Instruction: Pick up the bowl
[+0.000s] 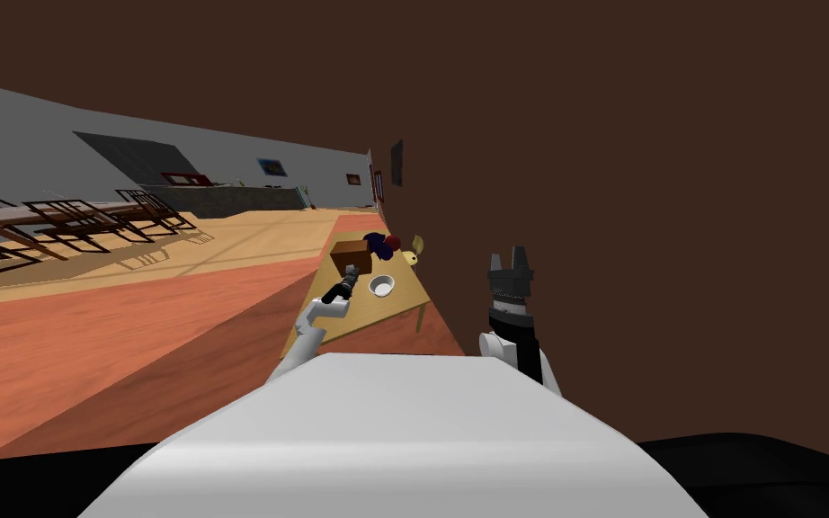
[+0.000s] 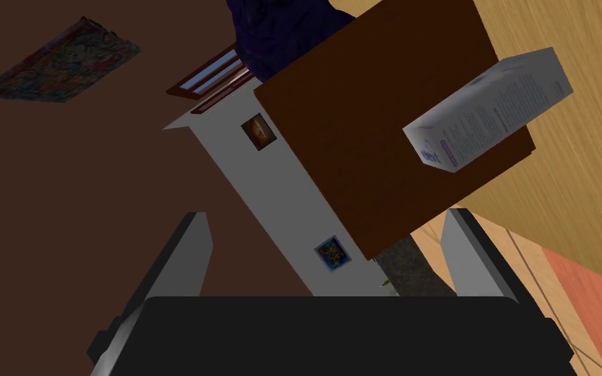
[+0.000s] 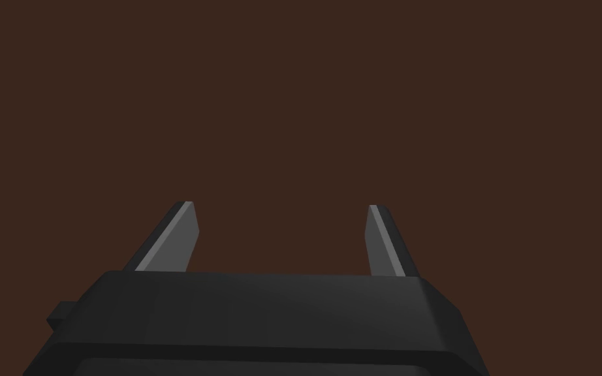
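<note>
White bowl (image 1: 381,286) is sitting upright on the table (image 1: 401,301), mouth facing up, round so no long axis. It's lying just beside the L hand (image 1: 349,286) and near a brown box (image 1: 352,256). L hand is spread, facing the box w/ a white carton (image 2: 489,111). R hand (image 1: 510,263) is hanging by the brown wall (image 1: 628,180), also spread.

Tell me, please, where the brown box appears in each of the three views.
Head view: brown box on the table, just beyond the white bowl.
Left wrist view: brown box, large, ahead of the open left gripper.
Right wrist view: the open right gripper faces elsewhere.
Shared landmark: the dark blue object behind the box, in head and left wrist views.
</note>
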